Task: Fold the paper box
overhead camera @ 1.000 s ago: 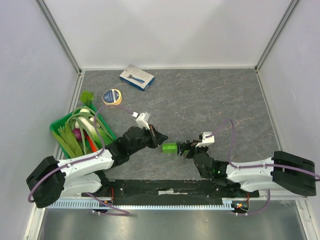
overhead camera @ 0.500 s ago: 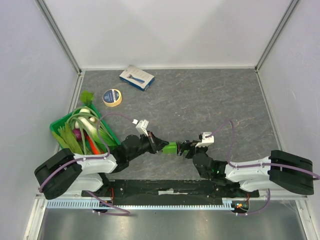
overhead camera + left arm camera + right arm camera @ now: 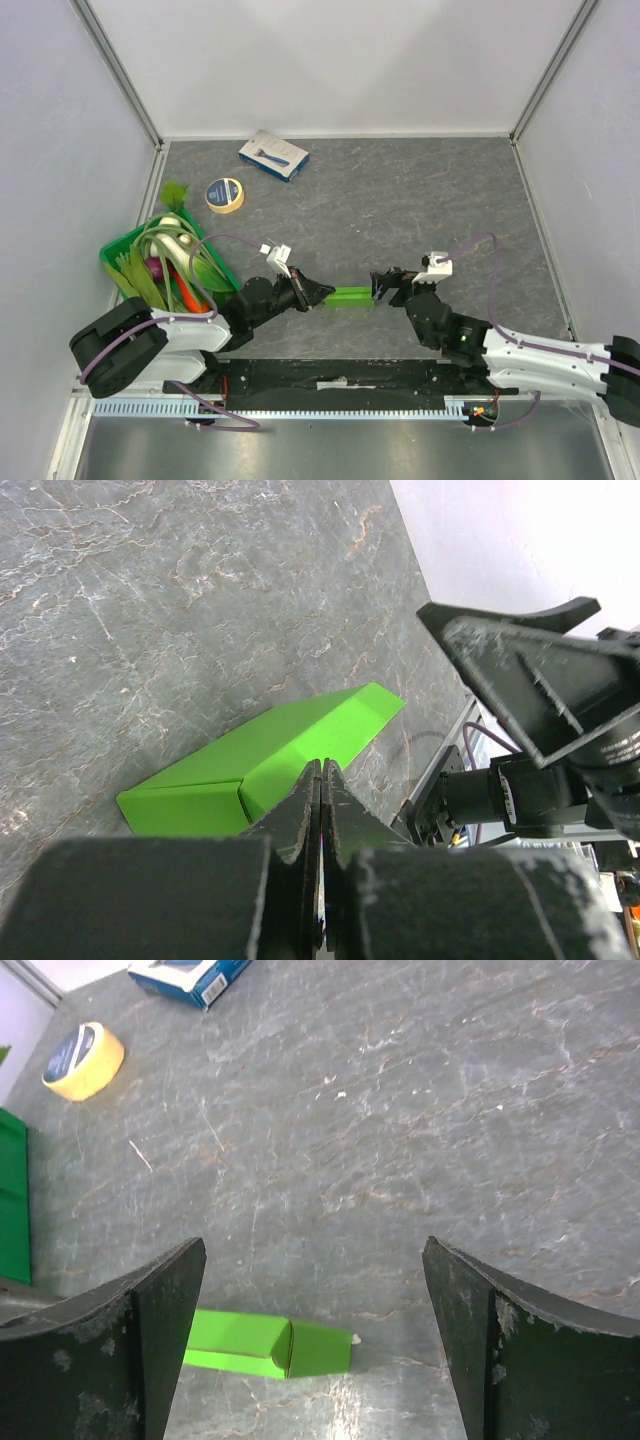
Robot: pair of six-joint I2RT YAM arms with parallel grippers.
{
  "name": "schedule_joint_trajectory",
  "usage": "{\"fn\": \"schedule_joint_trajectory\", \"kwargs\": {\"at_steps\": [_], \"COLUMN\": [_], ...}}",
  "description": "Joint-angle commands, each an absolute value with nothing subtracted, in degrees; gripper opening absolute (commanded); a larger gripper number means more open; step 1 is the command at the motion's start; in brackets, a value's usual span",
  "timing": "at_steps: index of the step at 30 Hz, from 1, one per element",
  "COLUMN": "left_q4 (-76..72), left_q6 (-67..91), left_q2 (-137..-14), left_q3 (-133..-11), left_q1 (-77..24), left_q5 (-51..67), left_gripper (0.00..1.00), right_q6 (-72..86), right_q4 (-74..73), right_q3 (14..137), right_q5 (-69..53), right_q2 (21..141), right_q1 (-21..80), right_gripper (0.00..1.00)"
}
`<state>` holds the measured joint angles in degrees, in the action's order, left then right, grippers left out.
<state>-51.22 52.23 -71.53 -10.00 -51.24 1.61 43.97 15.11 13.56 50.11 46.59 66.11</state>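
Counts: two arms, two grippers, one paper box, one crate, one roll of tape, one flat carton.

Nearest the bases, both arms reached low over the table (image 3: pixel 440 200) toward each other. The left gripper (image 3: pixel 322 292) had its fingers pressed together. In the left wrist view the tips met at the near long edge of the paper box (image 3: pixel 350 296). We could not tell whether any card was caught between them.

The right gripper (image 3: pixel 384 287) had its fingers spread wide and held nothing. In its wrist view the box's end lay on the table below the gap, closer to the finger at the left of that view.

The box lay flat on the table as a long, narrow lime-green strip between the two grippers. Its left end was at the left tips and its right end was just beside the right gripper.

Further left, the crate (image 3: pixel 110 262) sat against the left wall, holding vegetables (image 3: pixel 165 250).

Beyond it lay the yellow roll of tape (image 3: pixel 224 194). The blue-and-white carton (image 3: pixel 273 156) lay farthest away, near the back wall.
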Motion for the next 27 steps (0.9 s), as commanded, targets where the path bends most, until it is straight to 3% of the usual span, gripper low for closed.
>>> {"fn": "schedule_joint_trajectory", "kwargs": {"at_steps": [1, 15, 22, 27], "left_q4": [-44.8, -46.6, -47.2, -47.0], "left_q6": [51.7, 51.9, 51.7, 51.6], "left_q2": [-73.8, -77.7, -78.8, -78.8], "left_q3": [-8.3, -7.1, -6.6, -6.4], "left_q1": [-51.3, -51.9, -52.9, -53.1], "left_q5": [0.2, -2.2, -2.5, -2.9], "left_gripper": [0.02, 0.02, 0.02, 0.02], "right_q6": [39.6, 41.5, 37.4, 35.2], "right_q4": [13.1, 30.7, 19.2, 19.1], "right_q3": [12.2, 1.6, 12.0, 15.5], "right_q5": [45.7, 45.0, 44.2, 43.3], "right_q2": [42.8, 54.1, 47.0, 48.8], "right_q1": [62.3, 61.6, 61.5, 61.2], "right_gripper": [0.98, 0.98, 0.98, 0.98]}}
